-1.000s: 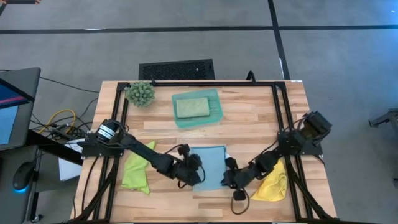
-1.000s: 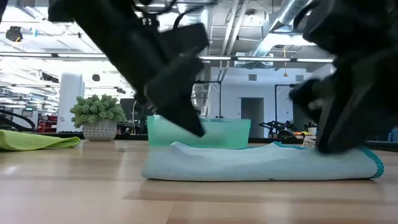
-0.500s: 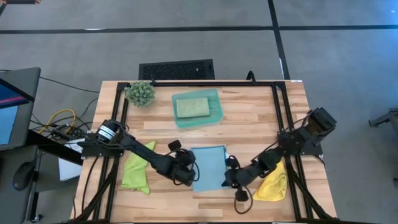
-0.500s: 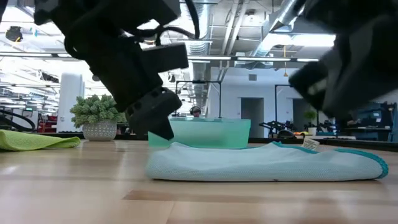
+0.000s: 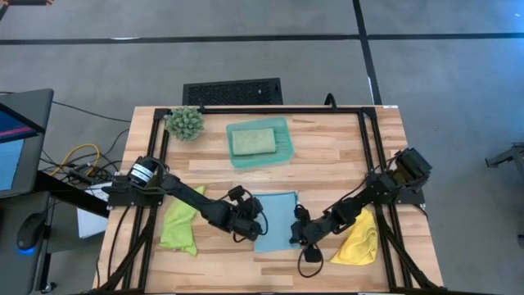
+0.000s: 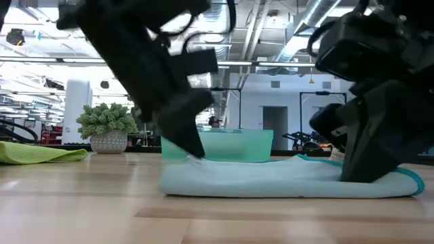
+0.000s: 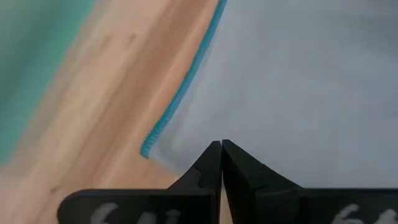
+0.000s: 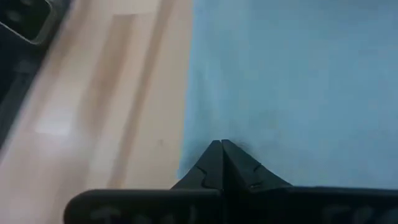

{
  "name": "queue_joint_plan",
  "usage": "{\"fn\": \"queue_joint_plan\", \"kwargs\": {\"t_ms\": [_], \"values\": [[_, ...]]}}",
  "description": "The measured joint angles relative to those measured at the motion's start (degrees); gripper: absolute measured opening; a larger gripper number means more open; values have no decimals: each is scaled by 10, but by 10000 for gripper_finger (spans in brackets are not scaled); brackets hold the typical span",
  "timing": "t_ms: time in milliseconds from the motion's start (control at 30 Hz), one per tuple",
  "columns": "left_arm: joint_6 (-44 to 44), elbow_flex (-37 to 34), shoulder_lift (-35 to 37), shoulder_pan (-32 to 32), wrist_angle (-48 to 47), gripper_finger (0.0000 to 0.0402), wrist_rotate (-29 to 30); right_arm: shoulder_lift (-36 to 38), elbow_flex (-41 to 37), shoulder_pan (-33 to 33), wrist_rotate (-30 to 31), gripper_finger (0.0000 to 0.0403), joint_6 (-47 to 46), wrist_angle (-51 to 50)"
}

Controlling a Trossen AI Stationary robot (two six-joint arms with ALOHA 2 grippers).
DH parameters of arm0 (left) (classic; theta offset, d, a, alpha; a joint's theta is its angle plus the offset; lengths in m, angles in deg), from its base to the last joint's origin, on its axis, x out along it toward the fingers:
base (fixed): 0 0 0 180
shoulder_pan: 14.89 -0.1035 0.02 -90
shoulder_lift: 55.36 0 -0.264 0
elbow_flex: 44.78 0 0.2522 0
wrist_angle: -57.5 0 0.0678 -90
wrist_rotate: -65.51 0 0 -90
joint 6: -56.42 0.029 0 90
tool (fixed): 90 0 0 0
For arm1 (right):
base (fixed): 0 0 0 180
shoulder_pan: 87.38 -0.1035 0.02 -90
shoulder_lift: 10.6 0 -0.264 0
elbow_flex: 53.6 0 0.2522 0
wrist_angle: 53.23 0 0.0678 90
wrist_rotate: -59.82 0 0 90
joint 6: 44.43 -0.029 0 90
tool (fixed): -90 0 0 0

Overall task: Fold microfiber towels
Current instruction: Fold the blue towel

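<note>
The light blue towel [image 5: 276, 215] lies flat in several layers on the table's near middle. My left gripper [image 5: 256, 229] is shut, its tips down on the towel's left edge. My right gripper [image 5: 297, 233] is shut, its tips down on the towel's right edge. A lime green towel [image 5: 178, 226] lies crumpled at the near left. At the near right a yellow towel [image 5: 359, 238] lies under my right arm. A pale sage green towel [image 5: 252, 141] lies folded in the teal tray [image 5: 283, 149]. My left gripper sets its shut fingertips [image 7: 211, 155] down on the towel's top layer beside its teal-hemmed corner [image 7: 148, 151], slanting down from the table's left. The towel stays flat on the table. My right gripper rests its shut fingertips [image 8: 231, 155] on the towel just inside its right edge [image 8: 185, 149], slanting down from the table's right. Whether cloth is caught between the tips I cannot tell.
A spiky green plant ball [image 5: 186, 122] stands at the far left corner. A black frame rail [image 5: 278, 109] runs along the table's far edge and down both sides. Bare wood [image 5: 327, 168] lies between the tray and the towel.
Both grippers have come down a little onto the light blue towel at its left and right edges. The towel has stayed flat on the table.
</note>
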Motion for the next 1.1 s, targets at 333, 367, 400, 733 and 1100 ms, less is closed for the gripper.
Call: {"fn": "queue_joint_plan", "kwargs": {"t_ms": [333,367,400,733,1100], "values": [[-28,-60,3,-24,23,4,-8,6,2,-1,-46,21,4,-14],[-24,-61,3,-24,23,4,-5,12,1,-4,-45,20,8,-18],[-16,-62,6,-25,24,4,-1,20,0,-8,-42,18,17,-20],[2,-34,40,2,17,4,-10,50,1,4,156,19,-25,-13],[18,-31,-9,2,36,4,-14,-32,5,100,194,19,-103,-5]]}}
